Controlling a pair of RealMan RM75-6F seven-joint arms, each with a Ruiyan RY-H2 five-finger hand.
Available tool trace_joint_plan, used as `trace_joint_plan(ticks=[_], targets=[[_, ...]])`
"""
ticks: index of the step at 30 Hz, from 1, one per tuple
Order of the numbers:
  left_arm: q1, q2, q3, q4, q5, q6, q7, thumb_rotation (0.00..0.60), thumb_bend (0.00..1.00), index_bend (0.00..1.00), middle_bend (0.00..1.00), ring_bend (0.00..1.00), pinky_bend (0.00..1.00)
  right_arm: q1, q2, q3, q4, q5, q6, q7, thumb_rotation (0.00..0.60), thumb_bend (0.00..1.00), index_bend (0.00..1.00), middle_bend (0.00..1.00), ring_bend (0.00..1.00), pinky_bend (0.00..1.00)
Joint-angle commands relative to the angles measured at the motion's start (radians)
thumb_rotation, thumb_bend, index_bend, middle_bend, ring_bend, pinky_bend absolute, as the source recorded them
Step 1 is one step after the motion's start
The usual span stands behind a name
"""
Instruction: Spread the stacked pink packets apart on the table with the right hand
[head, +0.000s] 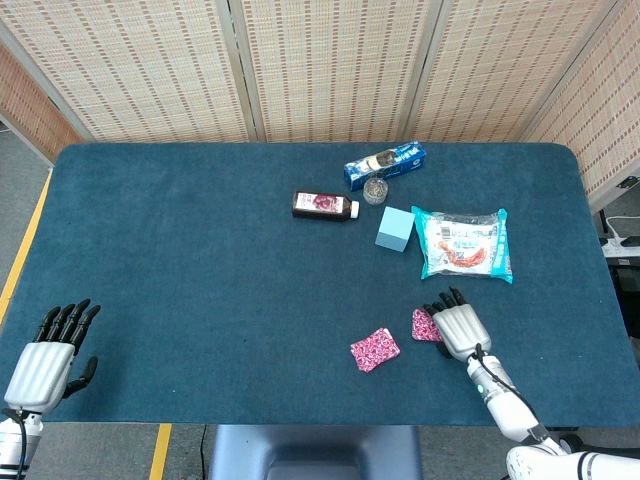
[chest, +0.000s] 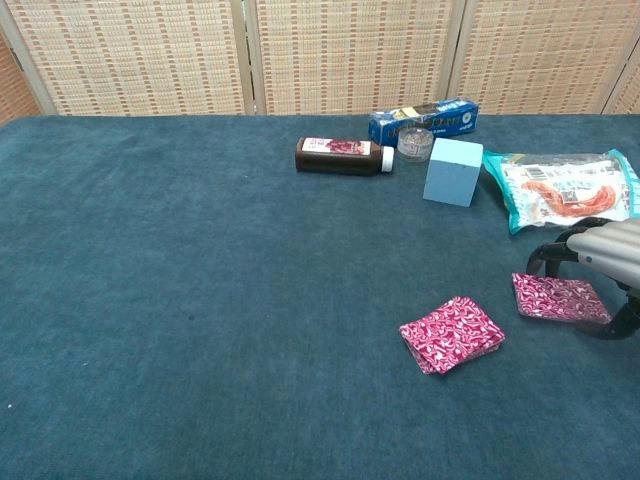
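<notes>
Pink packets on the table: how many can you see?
2 spots. One pink packet lies under the right hand. The pink pile to its left looks stacked, so more may be hidden there.

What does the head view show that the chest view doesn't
Only the head view shows the left hand at the table's near left edge, and the floor with a yellow line. Only the chest view shows the right hand's fingers curling down beside the far pink packet. Both show the right hand, both packets, the bottle and the blue block.
</notes>
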Motion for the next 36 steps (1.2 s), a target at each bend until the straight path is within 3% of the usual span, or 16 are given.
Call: trace_joint_plan(ticks=[1,14,36], targets=[[-0.001,0.000,0.000,0.000,-0.002,-0.002,0.000,0.600,0.44,0.00,0.00,0.00,0.07,0.000,0.000,0.000,-0.002,0.001,0.001,-0.002,0.600,0.24,0.25,0.29,0.12,0.00],[-0.002,0.000,0.000,0.001,-0.005,-0.006,0.001,0.600,0.44,0.00,0.00,0.00,0.07,0.002,-0.010,0.005,0.001,0.012,0.005,-0.012,0.600,0.24,0.31,0.33,0.16,0.00],[-0.002,-0.001,-0.002,0.000,-0.010,-0.005,0.006,0.600,0.44,0.00,0.00,0.00,0.07,-0.010,-0.024,0.017,0.014,-0.020,0.049,0.005,0.600,0.24,0.53,0.45,0.26,0.00]])
